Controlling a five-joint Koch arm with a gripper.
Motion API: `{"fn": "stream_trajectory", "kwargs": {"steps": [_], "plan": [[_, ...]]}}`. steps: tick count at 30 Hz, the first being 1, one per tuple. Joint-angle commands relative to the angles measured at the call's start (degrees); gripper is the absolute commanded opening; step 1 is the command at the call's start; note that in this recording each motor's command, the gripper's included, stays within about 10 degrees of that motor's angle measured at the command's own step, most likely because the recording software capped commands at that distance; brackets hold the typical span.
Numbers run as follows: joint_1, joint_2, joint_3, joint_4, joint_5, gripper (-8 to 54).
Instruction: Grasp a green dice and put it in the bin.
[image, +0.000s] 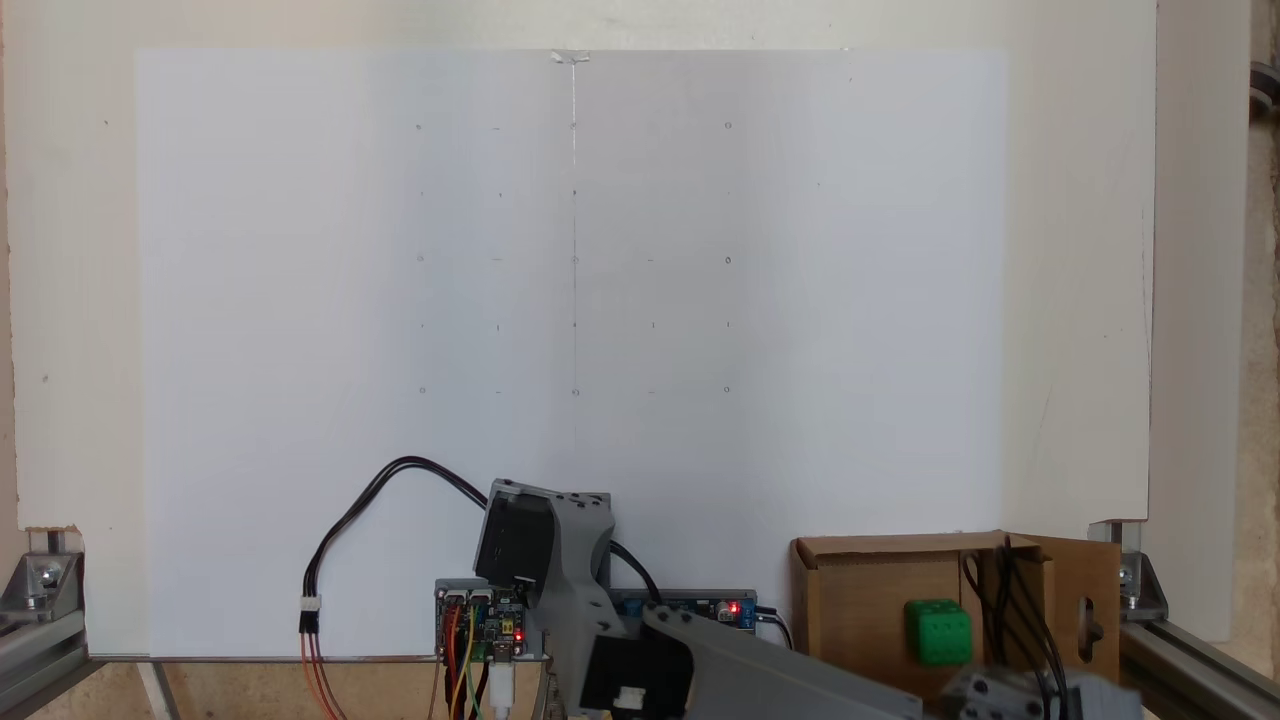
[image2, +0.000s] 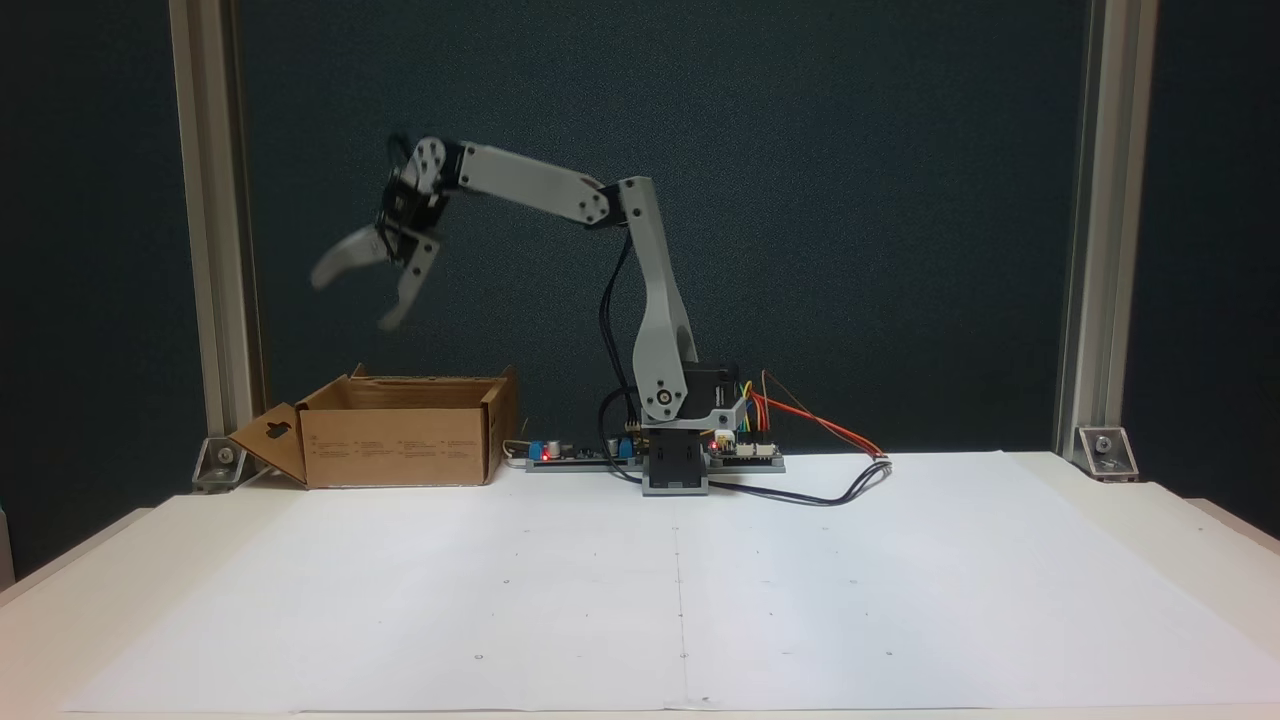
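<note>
White paper sheet covers most of the table, bare w/ wide room out to its edges. Box sits at its back corner, flaps up. Gripper hangs well above the box, jaws spread, a bit blurred. Green dice appears inside the box, prob. resting there.

A large white paper sheet covered the tabletop, faint dots marked across it in a grid and a thin line running down its middle. Along the sheet's far edge in a fixed view sat circuit boards with small red lights lit. Coloured wires and a black cable looped from the boards onto the sheet. Aluminium frame posts stood at the sheet's far corners, fixed by metal brackets. Behind the sheet hung a dark backdrop.
</note>
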Motion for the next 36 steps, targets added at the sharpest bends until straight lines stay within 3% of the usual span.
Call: {"fn": "stream_trajectory", "kwargs": {"steps": [1, 19, 30, 36], "plan": [[-8.88, 4.83, -2.64, 0.26, 5.8, 42.2], [-76.55, 11.51, 6.42, -0.18, 14.24, 44.6], [-93.08, 32.7, 46.85, -17.23, 15.38, 44.8], [-94.75, 40.43, 59.59, -32.41, 15.21, 45.4]]}}
